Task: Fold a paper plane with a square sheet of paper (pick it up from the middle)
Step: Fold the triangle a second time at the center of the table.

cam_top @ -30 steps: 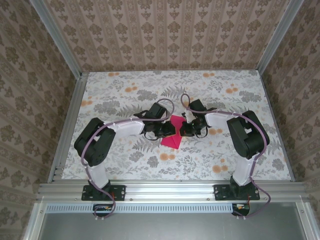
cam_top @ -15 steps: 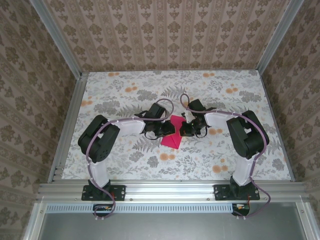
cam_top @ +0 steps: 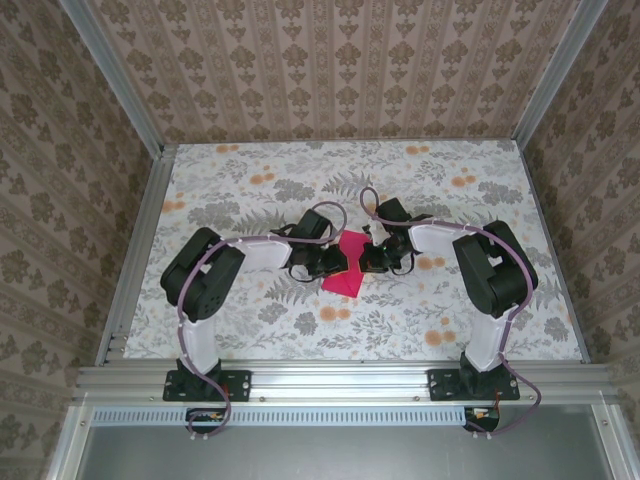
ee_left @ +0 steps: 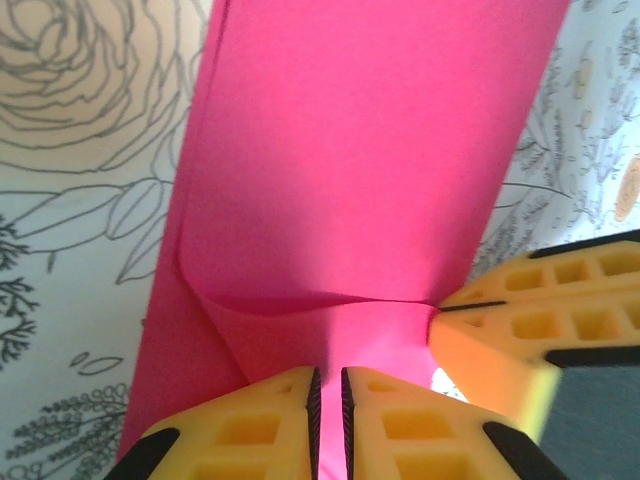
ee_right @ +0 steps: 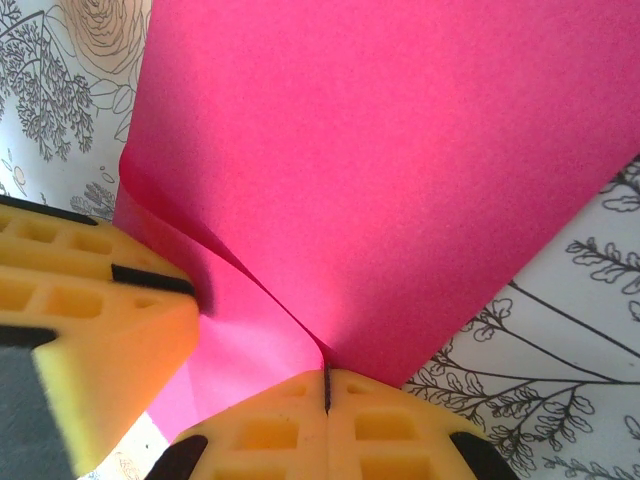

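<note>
The square sheet of paper [cam_top: 343, 277] is magenta-pink and partly folded, lying at the table's middle between both arms. In the left wrist view the paper [ee_left: 370, 150] shows a raised crease running across to my right gripper [ee_left: 440, 305]. My right gripper [ee_right: 327, 372] is shut on a fold of the paper [ee_right: 400, 150], its yellow fingers pressed together. My left gripper [ee_left: 327, 385] hovers over the near flap with its jaws a narrow slit apart and pink showing through the gap. From above, the left gripper [cam_top: 340, 262] and right gripper [cam_top: 364, 260] nearly touch over the sheet.
The floral tablecloth [cam_top: 250, 200] covers the table, with aluminium rails [cam_top: 330, 378] along the near edge and patterned walls on three sides. Both arms bend inward, so their wrists crowd the centre. Open cloth lies left, right and behind.
The left arm's elbow has swung to the right, bringing its wrist closer over the paper. The right arm and the paper have stayed almost still.
</note>
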Robot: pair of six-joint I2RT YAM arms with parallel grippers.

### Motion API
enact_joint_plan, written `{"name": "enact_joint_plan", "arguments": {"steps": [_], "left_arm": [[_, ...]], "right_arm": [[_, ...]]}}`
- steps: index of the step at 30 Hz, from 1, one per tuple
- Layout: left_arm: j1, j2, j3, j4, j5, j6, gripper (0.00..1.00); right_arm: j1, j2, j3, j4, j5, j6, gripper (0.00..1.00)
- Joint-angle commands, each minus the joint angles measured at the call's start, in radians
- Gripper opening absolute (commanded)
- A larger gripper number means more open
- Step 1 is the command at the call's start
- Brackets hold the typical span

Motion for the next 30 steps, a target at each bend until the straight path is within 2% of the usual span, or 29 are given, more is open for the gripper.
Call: {"name": "enact_joint_plan", "arguments": {"steps": [1, 8, 10, 15, 18, 26, 30], "left_arm": [[0.009, 0.038, 0.005, -0.063, -0.012, -0.022, 0.17], [0.006, 0.071, 0.052, -0.203, -0.049, -0.034, 0.16], [0.006, 0.081, 0.063, -0.25, -0.063, -0.036, 0.15], [0.001, 0.102, 0.072, -0.29, -0.074, -0.052, 0.14], [0.001, 0.107, 0.075, -0.297, -0.078, -0.057, 0.14], [-0.001, 0.11, 0.078, -0.299, -0.078, -0.057, 0.14], [-0.002, 0.111, 0.077, -0.298, -0.076, -0.059, 0.14]], "right_arm": [[0.0, 0.042, 0.001, -0.057, 0.102, -0.015, 0.04], [0.001, 0.03, 0.018, -0.069, 0.095, -0.003, 0.05], [0.0, 0.009, 0.028, -0.073, 0.086, 0.011, 0.09], [0.0, -0.118, 0.015, -0.072, 0.099, 0.056, 0.28], [0.0, -0.205, -0.034, -0.058, 0.116, 0.075, 0.31], [0.068, -0.293, -0.142, -0.02, 0.024, 0.139, 0.17], [0.137, -0.276, -0.157, 0.018, 0.001, 0.168, 0.14]]}}
